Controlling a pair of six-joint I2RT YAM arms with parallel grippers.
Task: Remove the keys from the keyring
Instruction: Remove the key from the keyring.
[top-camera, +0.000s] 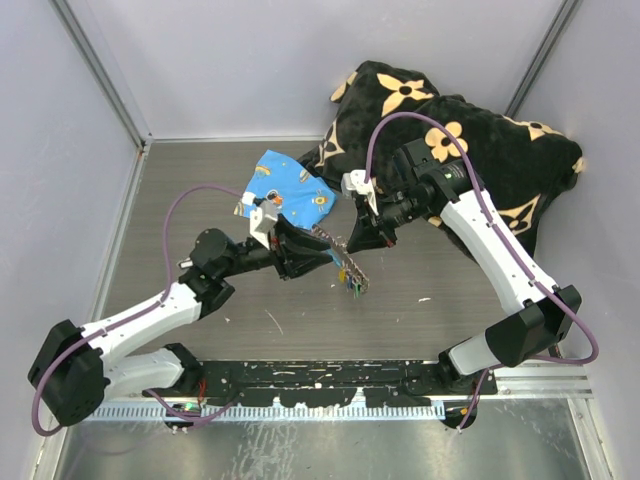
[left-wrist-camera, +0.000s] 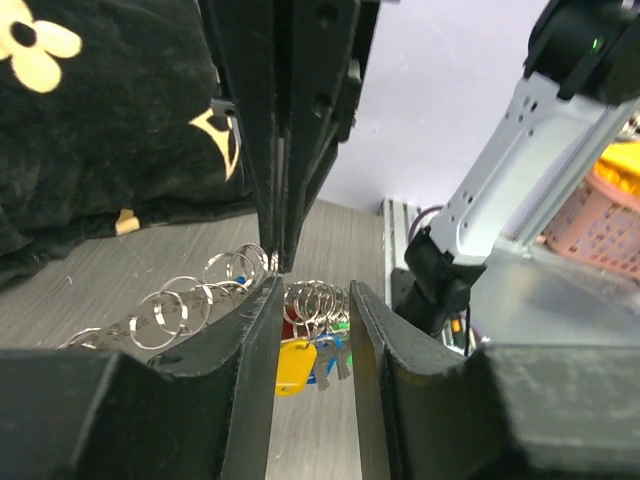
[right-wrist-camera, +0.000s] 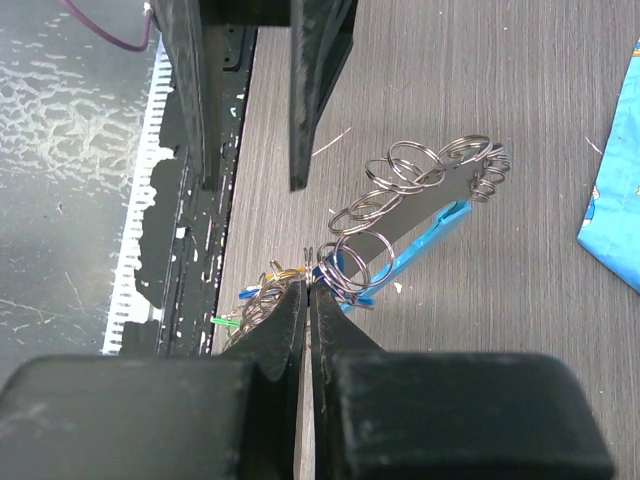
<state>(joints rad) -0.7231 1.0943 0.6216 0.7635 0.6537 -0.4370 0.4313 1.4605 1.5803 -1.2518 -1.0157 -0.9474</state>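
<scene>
Keys (left-wrist-camera: 297, 364) with yellow, blue, red and green heads, at least four, hang bunched on one keyring (top-camera: 345, 262) of linked loops, held over the table (top-camera: 450, 290). The right gripper (right-wrist-camera: 308, 290) is pinched tight on a loop. The left gripper (left-wrist-camera: 312, 320), partly open, faces the bunch and grips nothing. Separation looks barely begun; next it likely must close on a single key.

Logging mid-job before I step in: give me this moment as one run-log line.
left gripper: open, facing keys | right gripper: shut on keyring | keys: on keyring
</scene>
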